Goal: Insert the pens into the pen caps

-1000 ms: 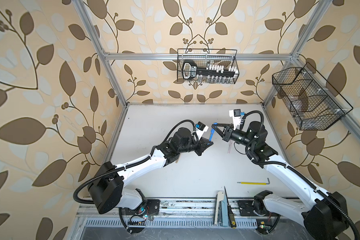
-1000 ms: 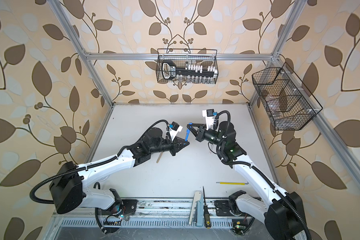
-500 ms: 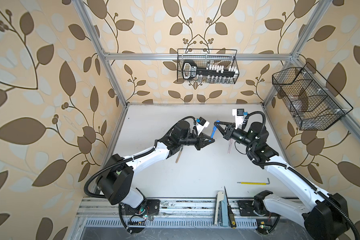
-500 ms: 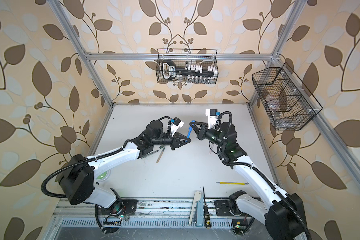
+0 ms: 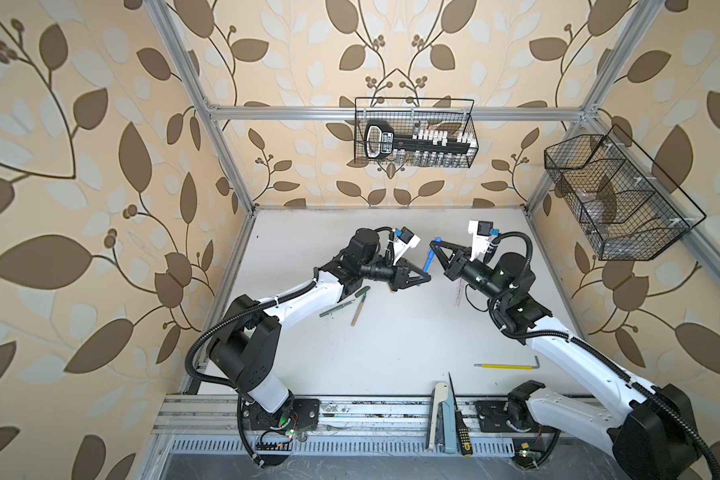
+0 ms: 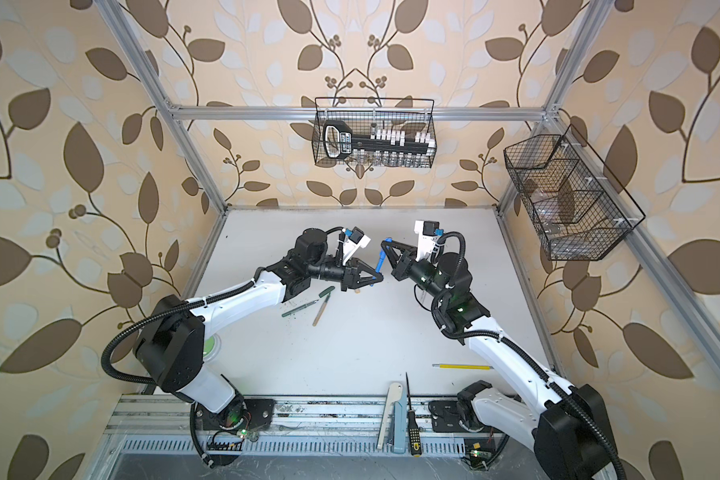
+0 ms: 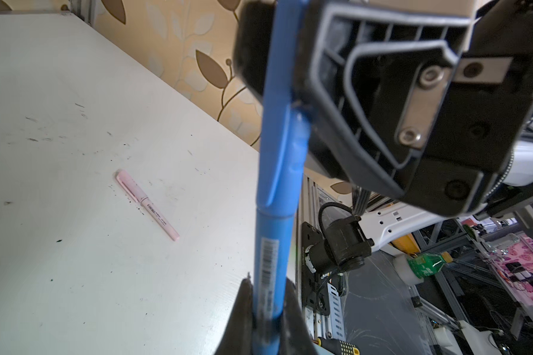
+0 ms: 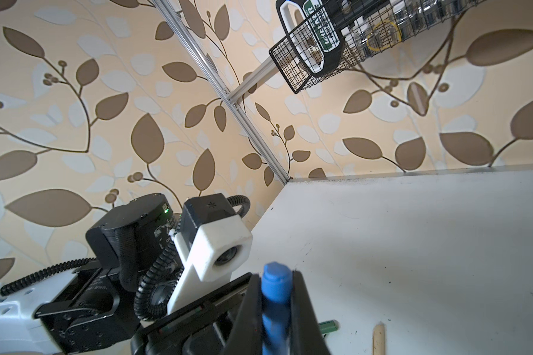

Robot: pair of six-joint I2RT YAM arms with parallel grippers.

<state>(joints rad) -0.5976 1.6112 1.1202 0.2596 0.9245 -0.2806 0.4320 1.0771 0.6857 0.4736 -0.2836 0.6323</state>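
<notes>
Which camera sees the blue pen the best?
The left wrist view: the blue pen fills it, with its cap, clip and barcode sharp. Both top views show the pen tiny and far away. The right wrist view shows just the cap's end.

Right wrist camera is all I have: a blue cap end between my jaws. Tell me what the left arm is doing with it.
Observer: The left gripper has its jaws shut on the blue pen, and the pen's front end sits inside the blue cap you hold.
Operator: Report the pink pen.
Observer: The pink pen lies flat on the table, its cap on, touched by neither gripper.
Operator: Locate the green pen.
Observer: In both top views the green pen lies on the table beside the tan pen, gripped by nothing.
</notes>
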